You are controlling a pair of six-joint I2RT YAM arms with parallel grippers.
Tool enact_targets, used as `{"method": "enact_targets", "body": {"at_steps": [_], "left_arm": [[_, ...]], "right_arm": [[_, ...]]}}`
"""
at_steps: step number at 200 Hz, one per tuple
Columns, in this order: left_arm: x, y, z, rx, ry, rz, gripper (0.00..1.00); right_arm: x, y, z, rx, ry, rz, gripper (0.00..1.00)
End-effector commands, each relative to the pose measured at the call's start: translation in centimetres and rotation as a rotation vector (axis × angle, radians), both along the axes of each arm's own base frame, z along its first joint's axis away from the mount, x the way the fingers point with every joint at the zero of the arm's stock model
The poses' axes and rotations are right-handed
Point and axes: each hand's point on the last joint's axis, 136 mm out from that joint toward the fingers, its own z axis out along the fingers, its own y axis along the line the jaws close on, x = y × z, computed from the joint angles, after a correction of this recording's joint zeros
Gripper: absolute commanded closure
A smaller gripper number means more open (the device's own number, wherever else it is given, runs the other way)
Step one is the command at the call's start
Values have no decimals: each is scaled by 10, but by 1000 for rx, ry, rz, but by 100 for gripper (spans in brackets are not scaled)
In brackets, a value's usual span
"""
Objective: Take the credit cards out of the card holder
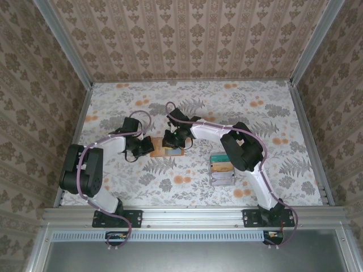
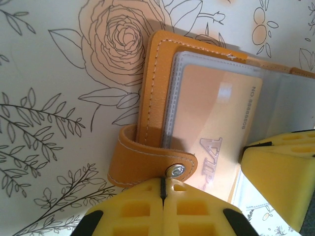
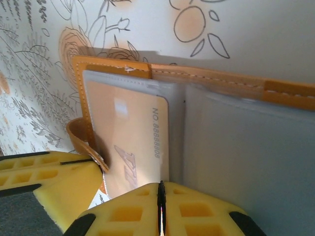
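The left fingers (image 2: pixel 165 191), closed, sit at the holder's (image 2: pixel 152 88) strap (image 2: pixel 142 164); the right fingers (image 3: pixel 162 192), slightly open, at the card's (image 3: pixel 128 128) edge. The top view adds a tray (image 1: pixel 222 181).

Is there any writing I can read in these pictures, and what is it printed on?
"VIP": large letters on the tan-orange card inside the clear sleeve of the card holder.
"NO 88888808": small print along that card's edge; the last digits are uncertain.
Too small to read: anything on the loose cards in the grey tray.
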Motion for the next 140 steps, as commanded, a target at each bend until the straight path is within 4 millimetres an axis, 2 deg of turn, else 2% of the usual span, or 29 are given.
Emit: {"method": "enact_targets", "body": {"at_steps": [1, 34, 64, 93, 140], "left_arm": [[-10, 5, -12, 16, 42, 6, 100], [-13, 5, -15, 18, 51, 9, 100], [-13, 5, -15, 20, 52, 8, 100], [-14, 4, -17, 17, 56, 7, 100], [-16, 3, -19, 15, 62, 5, 100]], "right_arm": [[-3, -1, -5, -12, 46, -9, 87], [-3, -7, -6, -40, 43, -20, 78], [-5, -10, -4, -48, 39, -24, 78], [-7, -7, -11, -39, 62, -26, 84], [-8, -5, -15, -44, 84, -25, 82]]}}
